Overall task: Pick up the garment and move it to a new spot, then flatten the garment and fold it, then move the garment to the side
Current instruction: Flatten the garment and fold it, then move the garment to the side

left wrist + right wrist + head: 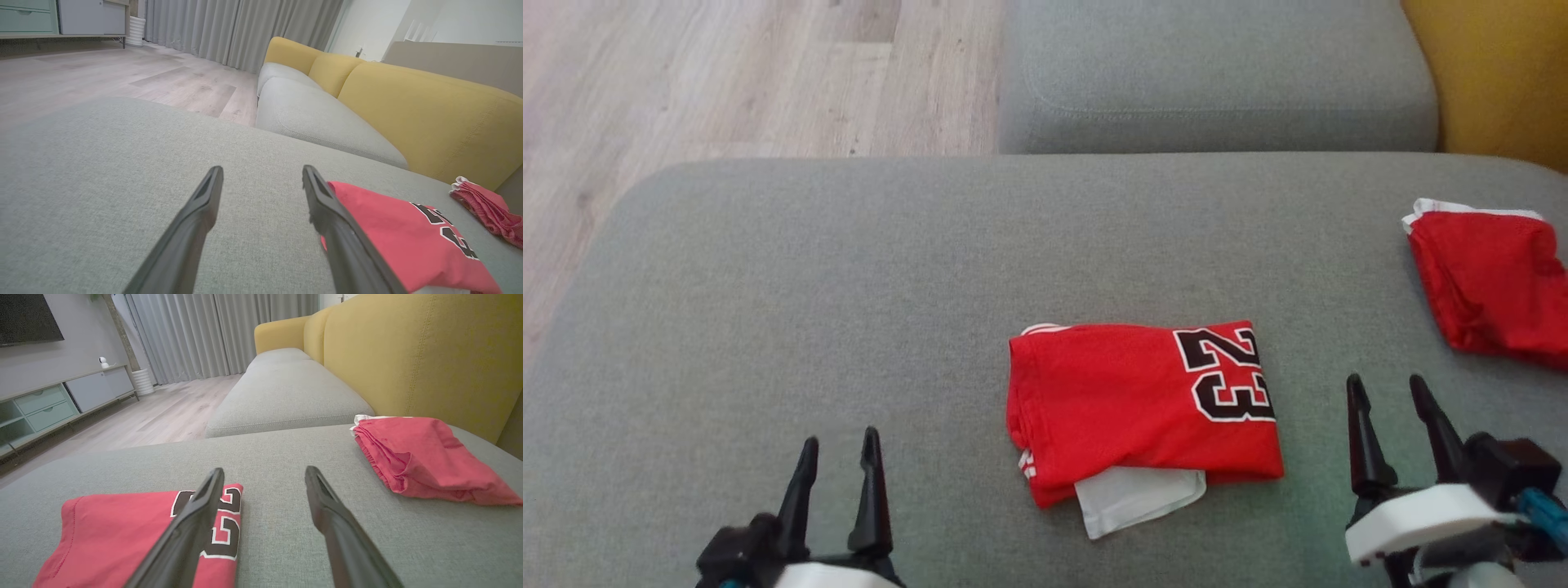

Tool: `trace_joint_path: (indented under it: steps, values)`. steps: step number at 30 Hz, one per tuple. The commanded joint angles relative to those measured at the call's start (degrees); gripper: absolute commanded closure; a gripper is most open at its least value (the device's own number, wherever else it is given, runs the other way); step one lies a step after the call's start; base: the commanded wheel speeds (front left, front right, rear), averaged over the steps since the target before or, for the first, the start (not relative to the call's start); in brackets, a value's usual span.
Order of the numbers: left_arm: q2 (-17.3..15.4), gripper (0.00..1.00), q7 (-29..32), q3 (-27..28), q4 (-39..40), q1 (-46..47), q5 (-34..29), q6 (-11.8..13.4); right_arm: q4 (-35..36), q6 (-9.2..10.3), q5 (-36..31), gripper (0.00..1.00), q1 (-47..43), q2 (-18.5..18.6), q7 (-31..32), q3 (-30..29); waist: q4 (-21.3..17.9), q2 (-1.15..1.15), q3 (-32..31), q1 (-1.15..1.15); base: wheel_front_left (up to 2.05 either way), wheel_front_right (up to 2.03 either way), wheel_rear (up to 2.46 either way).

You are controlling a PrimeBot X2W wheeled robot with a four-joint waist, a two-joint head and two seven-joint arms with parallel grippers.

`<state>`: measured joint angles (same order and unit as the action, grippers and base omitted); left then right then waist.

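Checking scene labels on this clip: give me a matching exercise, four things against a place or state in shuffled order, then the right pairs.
1 numbered jersey
2 plain red garment
3 left gripper
4 right gripper

A far right edge of the grey cushion
B jaws open, left of both garments
C folded, mid-cushion
D jaws open, pointing between the two garments

Pairs: 1-C, 2-A, 3-B, 4-D

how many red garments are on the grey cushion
2. A folded red jersey with a black 23 lies in the middle of the grey fabric cushion; a red cloth garment with white trim lies near its right edge. None looks hidden.
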<state>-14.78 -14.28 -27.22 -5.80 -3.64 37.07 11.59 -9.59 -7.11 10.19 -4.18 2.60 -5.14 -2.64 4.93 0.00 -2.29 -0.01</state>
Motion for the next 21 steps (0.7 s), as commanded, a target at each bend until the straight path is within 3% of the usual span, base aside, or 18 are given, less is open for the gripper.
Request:
trace_joint_path:
  steps: [1,21]
  values:
    - [-0.4,0.00,-0.6,2.9,1.6,1.6,-0.5,0.0,2.2,-0.37,0.2,0.00,1.5,0.3,-1.0,1.3,-0.1,0.00,-0.3,0.01,0.00,0.00,0.00]
    - [-1.7,0.00,-0.1,2.8,2.2,-0.1,-0.9,0.5,-0.3,-0.37,-1.6,0.00,1.7,0.3,0.9,1.2,1.0,0.00,-0.5,0.01,0.00,0.00,0.00]
